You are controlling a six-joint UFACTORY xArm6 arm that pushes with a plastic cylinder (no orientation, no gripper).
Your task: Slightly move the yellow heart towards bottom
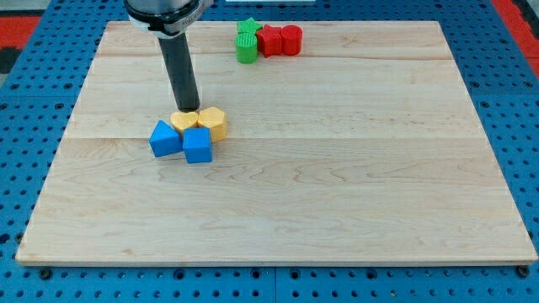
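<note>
My tip (187,110) stands at the top edge of a yellow block (182,121), which seems to be the heart; the rod hides part of it. A yellow hexagonal block (213,123) touches it on the right. A blue triangular block (165,139) and a blue cube (197,145) sit right below the yellow pair, touching them. All four form one tight cluster at the board's left middle.
At the view's top, a green star (248,31) and a green block (246,51) sit next to two red blocks (270,40) (291,39). The wooden board (354,185) lies on a blue pegboard.
</note>
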